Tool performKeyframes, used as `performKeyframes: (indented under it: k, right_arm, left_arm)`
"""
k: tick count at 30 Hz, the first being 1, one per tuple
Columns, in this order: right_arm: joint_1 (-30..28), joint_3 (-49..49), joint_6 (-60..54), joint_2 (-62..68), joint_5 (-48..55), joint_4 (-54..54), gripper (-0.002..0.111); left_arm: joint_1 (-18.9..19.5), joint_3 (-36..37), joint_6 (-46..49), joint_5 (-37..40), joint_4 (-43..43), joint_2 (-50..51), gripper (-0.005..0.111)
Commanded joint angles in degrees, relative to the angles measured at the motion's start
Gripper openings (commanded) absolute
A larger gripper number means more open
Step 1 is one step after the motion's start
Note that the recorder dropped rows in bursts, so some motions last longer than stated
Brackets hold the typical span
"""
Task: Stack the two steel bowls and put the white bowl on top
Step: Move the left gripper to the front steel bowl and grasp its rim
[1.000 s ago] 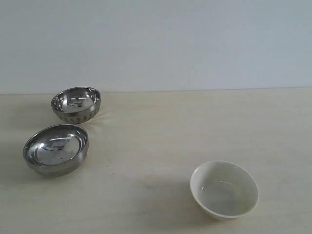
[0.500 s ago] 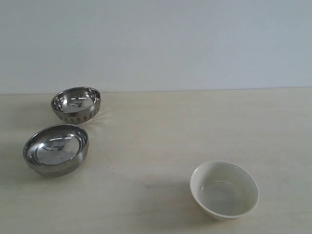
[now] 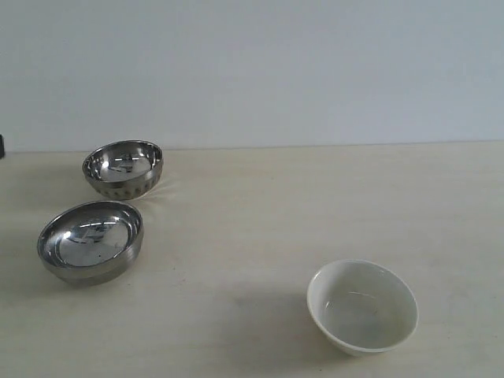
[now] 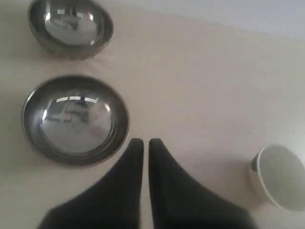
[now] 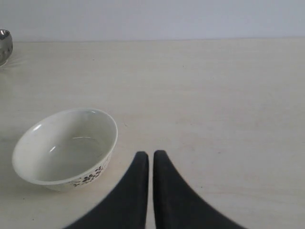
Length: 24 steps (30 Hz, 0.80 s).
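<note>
Standing apart on the worktop (image 3: pixel 276 213): plain steel bowl (image 3: pixel 90 240); just behind it, dimpled steel bowl (image 3: pixel 124 168); well to its right, nearer the camera, white bowl (image 3: pixel 362 305). Closed together and empty: left pincer (image 4: pixel 141 140), high above the worktop, and right pincer (image 5: pixel 150 152). Likely light, stiff, slippery steel, so pinch the rim. Probably heavier, chippable ceramic; set down gently.

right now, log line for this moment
stack: not begun | plain steel bowl, dimpled steel bowl: apart | white bowl: separate | left gripper: shut | right gripper: shut
</note>
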Motion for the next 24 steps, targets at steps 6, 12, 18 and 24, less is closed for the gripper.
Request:
performKeyframes:
  k: [6,12,18,24]
  right_arm:
    - [-0.2,0.0,0.0,-0.2,-0.2,-0.1,0.0]
    - [-0.2,0.0,0.0,-0.2,-0.2,-0.1,0.0]
    - [-0.2,0.0,0.0,-0.2,-0.2,-0.1,0.0]
    - [-0.2,0.0,0.0,-0.2,-0.2,-0.1,0.0]
  left_arm:
    - [0.2,-4.6,-1.5,-3.4,9.6,18.3,0.062]
    - [0.3,-7.7,-4.1,-7.2,10.9,29.1,0.063]
    - [0.5,-12.4,-5.7,-7.2,10.9,38.2,0.063]
    - [0.5,-13.9,-7.2,-10.4,14.0,43.1,0.063]
